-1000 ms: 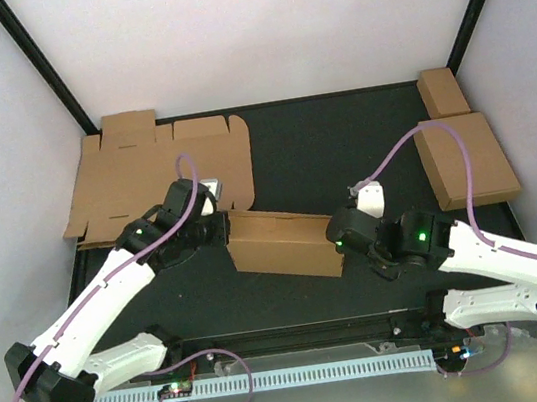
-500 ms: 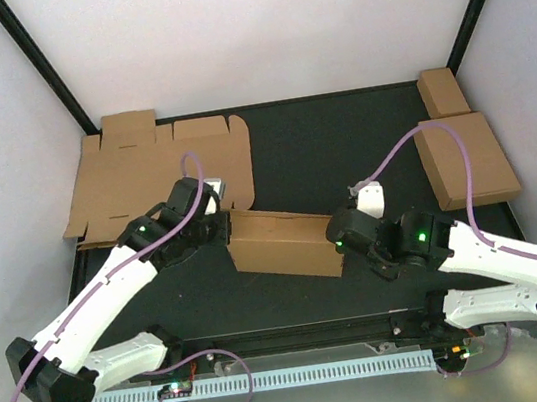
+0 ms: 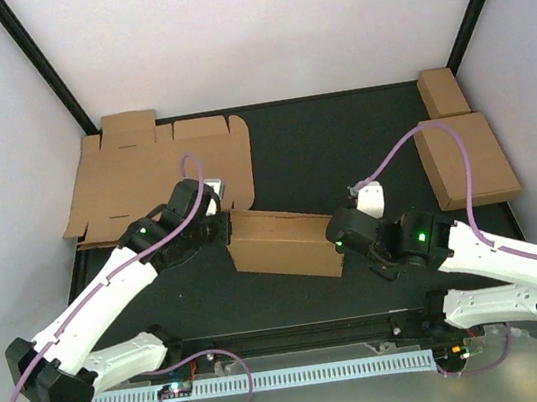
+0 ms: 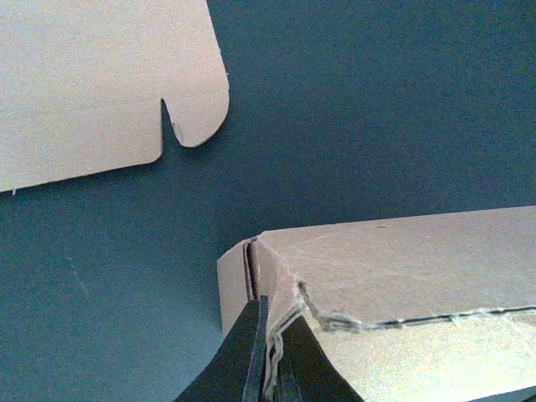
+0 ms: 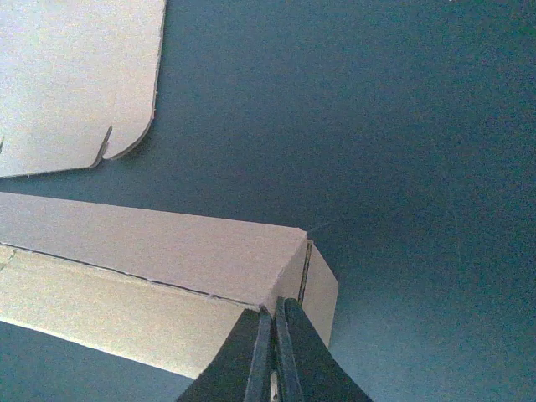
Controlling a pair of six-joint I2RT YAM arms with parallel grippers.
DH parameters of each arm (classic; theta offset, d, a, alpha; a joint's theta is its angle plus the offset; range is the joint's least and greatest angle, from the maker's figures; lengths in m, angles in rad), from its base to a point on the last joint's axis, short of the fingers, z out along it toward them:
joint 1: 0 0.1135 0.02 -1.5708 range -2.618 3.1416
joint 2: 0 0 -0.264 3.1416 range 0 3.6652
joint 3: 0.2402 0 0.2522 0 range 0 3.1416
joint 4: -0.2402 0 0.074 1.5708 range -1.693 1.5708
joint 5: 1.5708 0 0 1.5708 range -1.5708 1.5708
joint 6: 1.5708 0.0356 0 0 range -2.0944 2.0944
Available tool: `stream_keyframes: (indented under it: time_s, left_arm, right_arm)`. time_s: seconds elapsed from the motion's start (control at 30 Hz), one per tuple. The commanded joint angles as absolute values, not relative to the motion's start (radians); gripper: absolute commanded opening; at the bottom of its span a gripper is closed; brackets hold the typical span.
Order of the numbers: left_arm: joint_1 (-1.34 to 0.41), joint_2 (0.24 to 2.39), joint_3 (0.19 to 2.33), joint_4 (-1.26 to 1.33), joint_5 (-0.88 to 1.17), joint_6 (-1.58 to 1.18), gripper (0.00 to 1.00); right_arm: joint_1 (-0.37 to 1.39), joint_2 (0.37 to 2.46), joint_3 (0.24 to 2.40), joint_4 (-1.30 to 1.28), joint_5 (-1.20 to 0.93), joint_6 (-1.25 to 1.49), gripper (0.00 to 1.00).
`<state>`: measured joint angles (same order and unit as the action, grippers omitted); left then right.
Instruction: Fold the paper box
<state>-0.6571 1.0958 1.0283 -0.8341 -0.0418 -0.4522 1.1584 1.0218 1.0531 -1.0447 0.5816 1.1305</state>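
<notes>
The paper box (image 3: pixel 285 242) lies partly folded in the middle of the black table, a long brown cardboard shape slanting from back left to front right. My left gripper (image 3: pixel 224 230) is at its left end. In the left wrist view that gripper (image 4: pixel 275 335) is shut on the box's end wall (image 4: pixel 280 289), with cardboard pinched between its fingers. My right gripper (image 3: pixel 341 241) is at the right end. In the right wrist view it (image 5: pixel 274 314) is shut on the corner of the box (image 5: pixel 167 251), beside the end flap (image 5: pixel 322 289).
A flat die-cut cardboard sheet (image 3: pixel 158 172) lies at the back left, its rounded tab showing in both wrist views (image 4: pixel 197 109) (image 5: pixel 126 142). A folded squarish box (image 3: pixel 465 159) and a smaller oblong box (image 3: pixel 442 91) sit at the right wall.
My left gripper has stayed at the box's left end. The box and the right arm have stayed where they were.
</notes>
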Motion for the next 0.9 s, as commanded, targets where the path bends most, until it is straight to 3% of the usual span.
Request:
stream_keyframes:
  time_s: [0.0,0.87]
  left_arm:
    - [-0.668,1.088,0.979,-0.875,-0.058,-0.477,0.02]
    - [-0.785,1.128,0.951,-0.953,-0.268,-0.535,0.01]
  right_arm:
    - [1.162,1.035,1.018,-1.075,0.539,1.138,0.02]
    - [1.163,1.043,1.014,-1.067,0.536,1.126,0.02]
